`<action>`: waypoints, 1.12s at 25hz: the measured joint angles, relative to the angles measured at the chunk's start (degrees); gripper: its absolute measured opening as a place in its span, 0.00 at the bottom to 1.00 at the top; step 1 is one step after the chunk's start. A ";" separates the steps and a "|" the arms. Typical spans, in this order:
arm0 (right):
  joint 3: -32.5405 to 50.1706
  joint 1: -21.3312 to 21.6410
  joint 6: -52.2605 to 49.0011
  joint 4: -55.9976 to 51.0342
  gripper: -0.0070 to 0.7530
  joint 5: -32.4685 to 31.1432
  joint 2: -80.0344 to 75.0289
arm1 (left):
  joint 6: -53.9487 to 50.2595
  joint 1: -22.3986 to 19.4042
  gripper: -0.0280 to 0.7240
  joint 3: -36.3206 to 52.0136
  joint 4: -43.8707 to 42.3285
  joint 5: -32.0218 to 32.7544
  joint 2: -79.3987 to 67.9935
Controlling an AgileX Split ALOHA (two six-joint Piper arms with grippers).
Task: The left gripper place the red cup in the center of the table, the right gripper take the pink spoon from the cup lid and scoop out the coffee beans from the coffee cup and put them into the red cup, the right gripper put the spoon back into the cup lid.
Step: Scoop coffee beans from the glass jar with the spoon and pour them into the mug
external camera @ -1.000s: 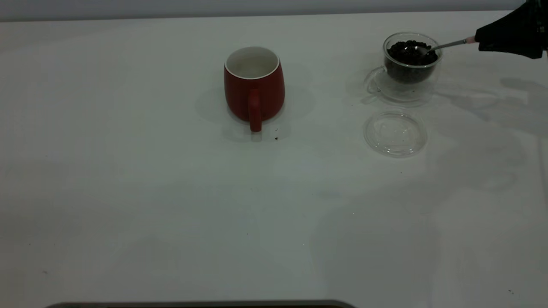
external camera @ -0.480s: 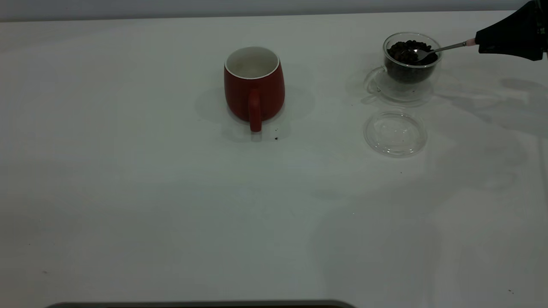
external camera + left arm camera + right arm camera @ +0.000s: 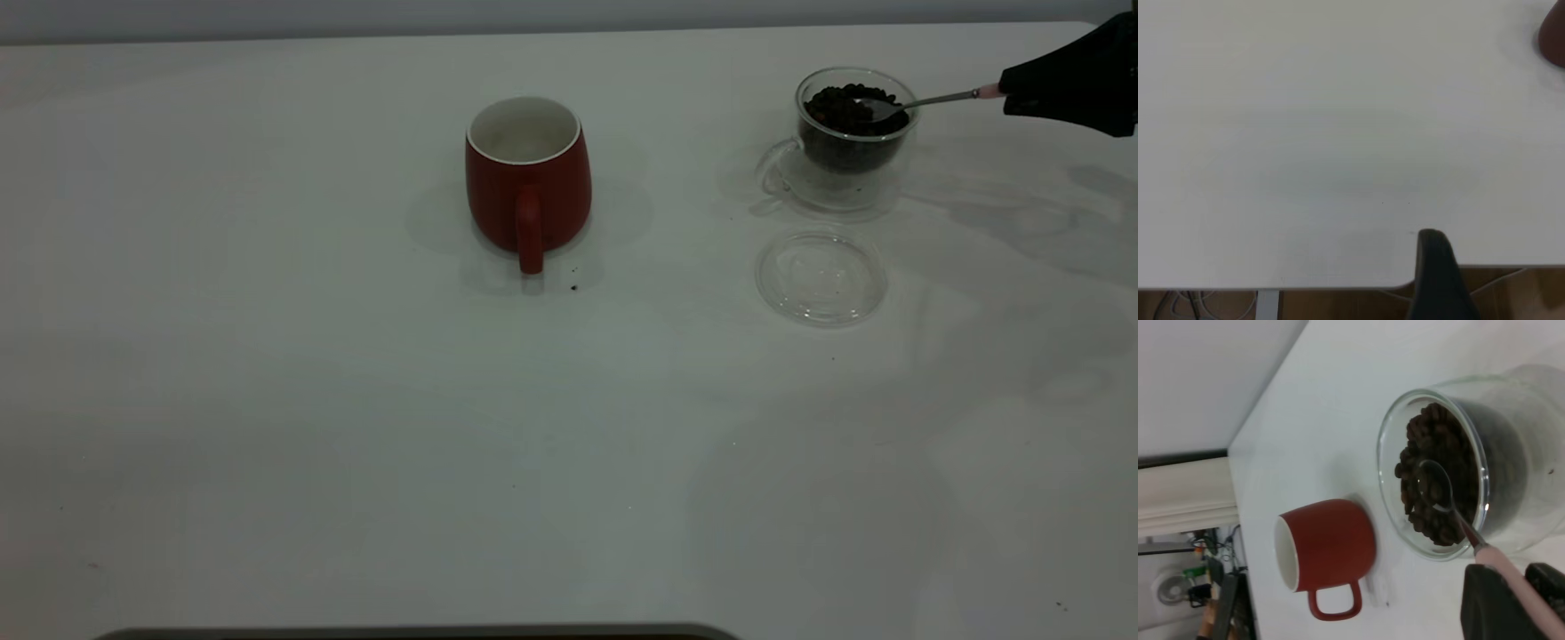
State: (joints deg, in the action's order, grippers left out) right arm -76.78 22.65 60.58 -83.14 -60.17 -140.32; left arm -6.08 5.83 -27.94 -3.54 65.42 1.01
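Observation:
The red cup (image 3: 528, 173) stands upright mid-table, handle toward the camera; it also shows in the right wrist view (image 3: 1328, 552). The glass coffee cup (image 3: 852, 129) full of dark beans (image 3: 1438, 480) stands at the far right. My right gripper (image 3: 1013, 93) at the right edge is shut on the pink spoon handle (image 3: 1518, 587); the metal bowl (image 3: 1435, 485) rests on the beans, looking empty. The clear cup lid (image 3: 821, 276) lies flat in front of the coffee cup, holding nothing. Only one dark finger (image 3: 1438, 277) of my left gripper shows, at the table's edge, off to one side of the red cup.
A small dark speck (image 3: 573, 287) lies on the table by the red cup's handle. The white table (image 3: 267, 400) stretches wide to the left and front. A dark edge (image 3: 418, 633) runs along the bottom of the exterior view.
My right gripper has moved only slightly to the right, the spoon's bowl staying in about the same spot on the beans. The red cup and lid have not moved.

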 joint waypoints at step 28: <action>0.00 -10.29 -1.74 -2.95 0.14 -5.42 3.81 | 0.05 0.00 0.73 0.00 0.00 0.00 0.00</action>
State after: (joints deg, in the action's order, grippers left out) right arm -76.78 12.36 58.83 -86.08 -65.58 -136.51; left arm -6.02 5.83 -27.94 -3.54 65.42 1.01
